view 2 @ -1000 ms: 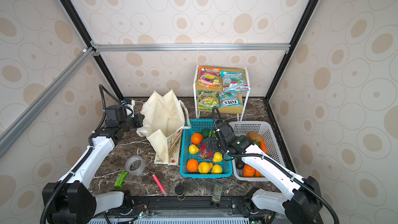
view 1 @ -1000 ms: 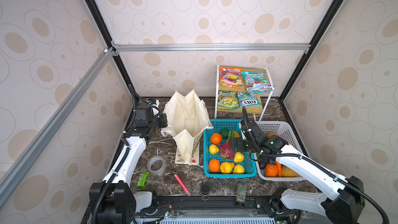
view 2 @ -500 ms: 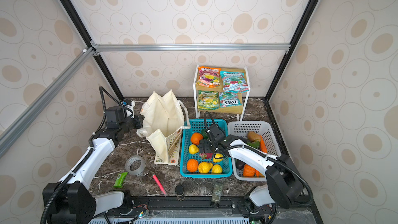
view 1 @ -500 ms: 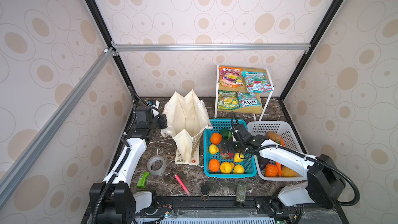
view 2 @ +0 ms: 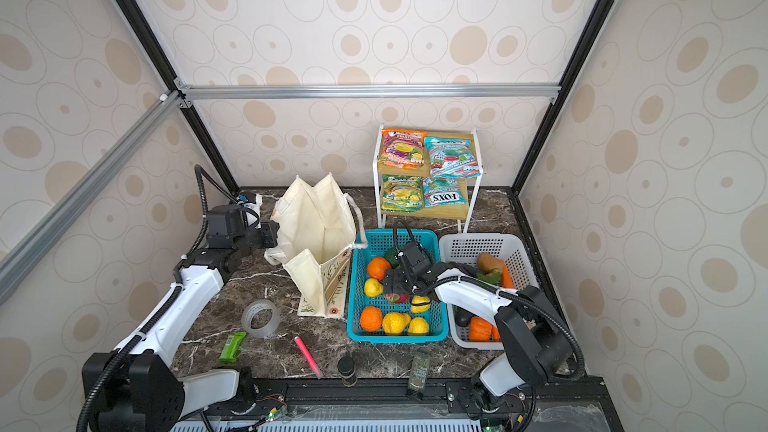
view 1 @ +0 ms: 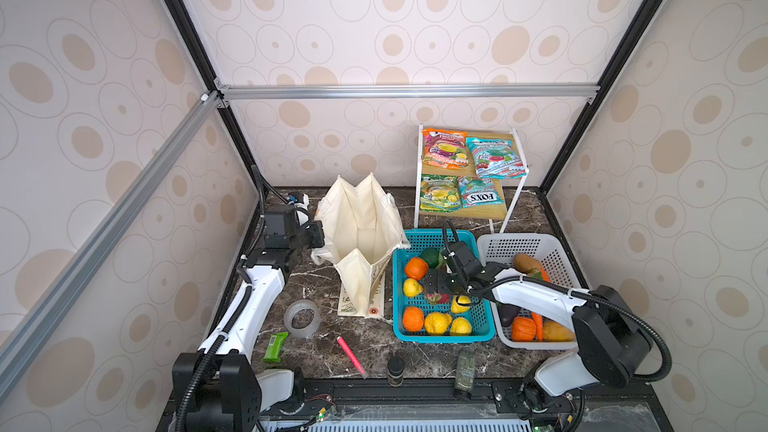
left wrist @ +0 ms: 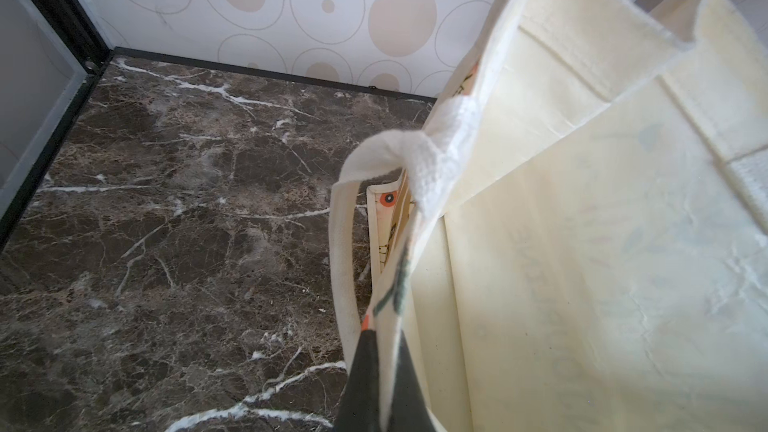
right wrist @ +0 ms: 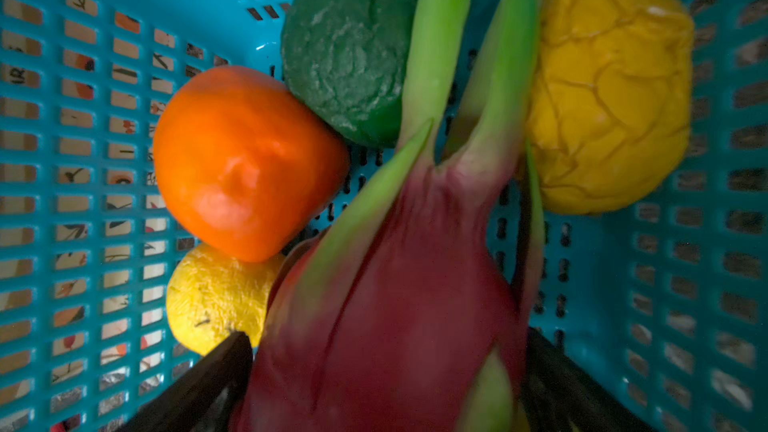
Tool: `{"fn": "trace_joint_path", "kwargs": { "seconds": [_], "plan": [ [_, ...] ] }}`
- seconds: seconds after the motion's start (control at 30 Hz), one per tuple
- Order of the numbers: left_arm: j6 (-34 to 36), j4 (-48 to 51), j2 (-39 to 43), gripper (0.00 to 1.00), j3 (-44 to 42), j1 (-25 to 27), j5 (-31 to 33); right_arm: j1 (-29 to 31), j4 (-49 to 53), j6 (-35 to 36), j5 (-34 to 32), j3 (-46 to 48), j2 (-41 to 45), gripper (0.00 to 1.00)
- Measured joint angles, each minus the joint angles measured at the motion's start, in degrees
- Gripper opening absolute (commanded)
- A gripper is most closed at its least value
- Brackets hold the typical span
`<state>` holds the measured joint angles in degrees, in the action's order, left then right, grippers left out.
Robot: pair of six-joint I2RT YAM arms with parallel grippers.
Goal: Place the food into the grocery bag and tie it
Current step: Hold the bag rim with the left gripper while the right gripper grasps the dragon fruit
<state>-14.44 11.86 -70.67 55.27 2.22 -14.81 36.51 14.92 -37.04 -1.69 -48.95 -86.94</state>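
On the dark marble table (view 1: 307,280), the tall cream canvas grocery bag (view 1: 361,226) stood open just beside the turquoise plastic basket (view 1: 436,338). The left tool (left wrist: 384,359) was pinched shut on the bag's rim by its white handle (left wrist: 345,263), seemingly to keep the mouth spread. The right tool (right wrist: 388,336) hung wide open astride the pink, green-scaled dragon fruit (right wrist: 395,305) in the basket, gripping nothing, likely poised to close.

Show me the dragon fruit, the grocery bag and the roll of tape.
dragon fruit (right wrist: 395,305): right wrist view, on its red body.
grocery bag (view 1: 361,218): a top view, on its inner lining.
tape roll (view 1: 305,330): a top view, on its near wall.
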Motion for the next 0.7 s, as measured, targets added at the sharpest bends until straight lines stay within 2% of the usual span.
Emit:
{"fn": "trace_joint_path", "kwargs": {
  "seconds": [0.1,0.3,0.47,0.7],
  "plan": [
    [0.3,0.0,0.0,0.0,0.0,0.3,0.5,0.0,-1.3,-0.1,0.0,0.0,-1.1,0.95],
    [0.4,0.0,0.0,0.0,0.0,0.8,1.3,0.0,-2.1,0.0,-0.3,0.7,-0.6,0.79],
    [0.4,0.0,0.0,0.0,0.0,0.9,1.5,0.0,0.2,0.3,-0.6,1.5,3.4,0.76],
    [0.4,0.0,0.1,0.0,0.0,1.2,1.9,0.0,6.1,3.1,-1.6,0.3,15.1,0.75]
  ]
}}
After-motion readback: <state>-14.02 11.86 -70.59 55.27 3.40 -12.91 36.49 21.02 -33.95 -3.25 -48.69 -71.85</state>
